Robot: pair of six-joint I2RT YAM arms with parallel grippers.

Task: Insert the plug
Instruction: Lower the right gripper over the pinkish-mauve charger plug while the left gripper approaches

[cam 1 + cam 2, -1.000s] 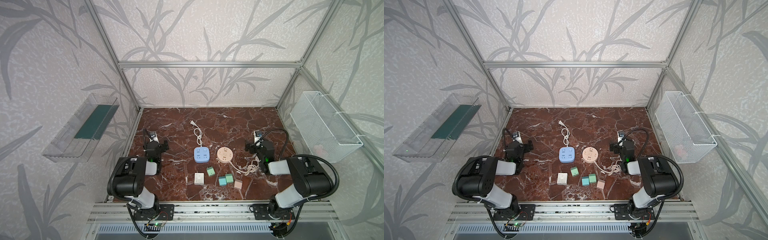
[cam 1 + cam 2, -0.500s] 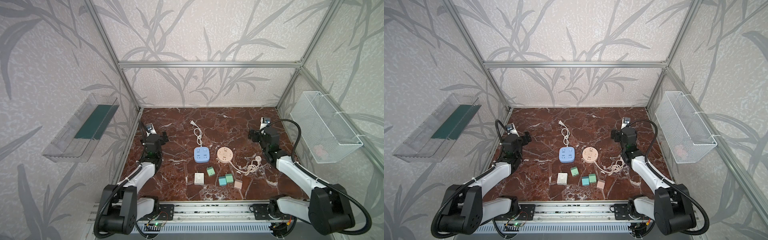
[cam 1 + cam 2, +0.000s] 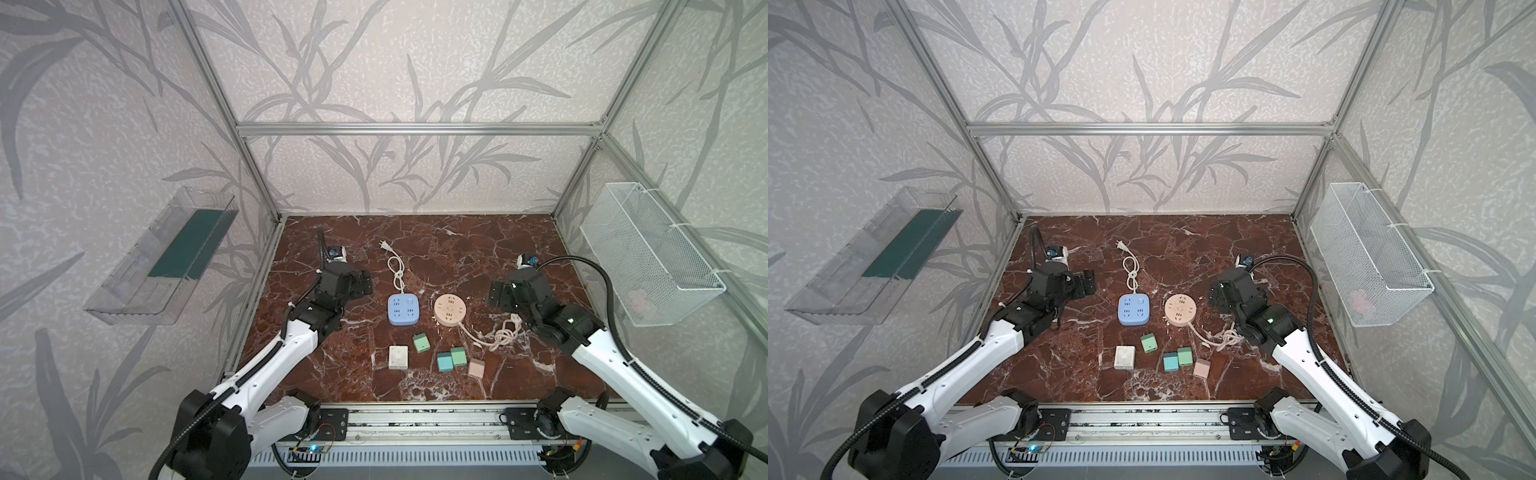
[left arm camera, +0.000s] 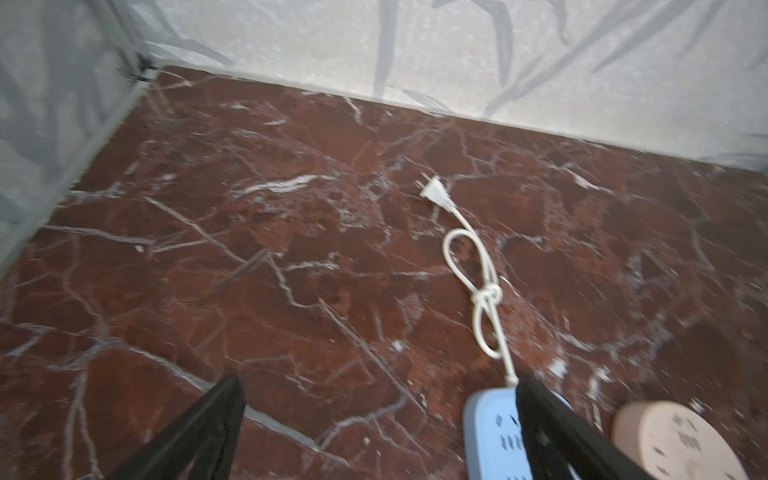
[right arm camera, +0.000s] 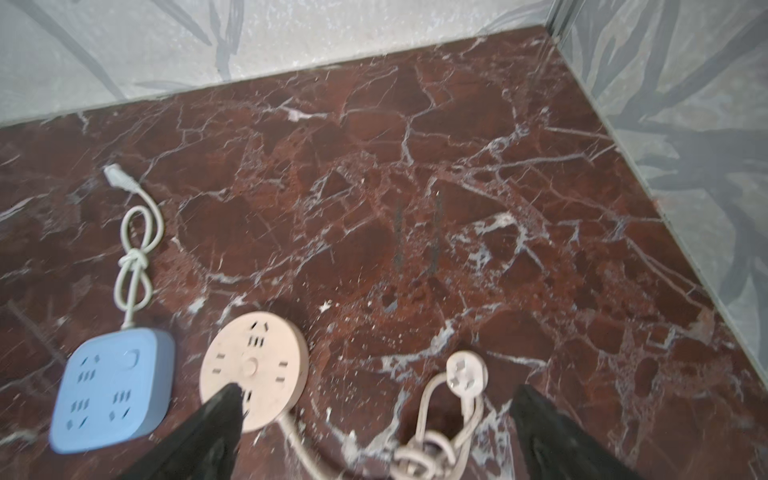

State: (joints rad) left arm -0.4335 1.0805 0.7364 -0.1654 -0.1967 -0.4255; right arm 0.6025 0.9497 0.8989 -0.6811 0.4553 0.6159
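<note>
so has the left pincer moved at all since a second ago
yes: in both top views the left pincer has swung right, closer to the blue power strip, which has stayed put

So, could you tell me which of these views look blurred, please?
Both top views: sharp, evenly lit; left wrist view: smeared, blue power strip soft at the edge; right wrist view: mildly blurred, slots on the round pink strip readable.
</note>
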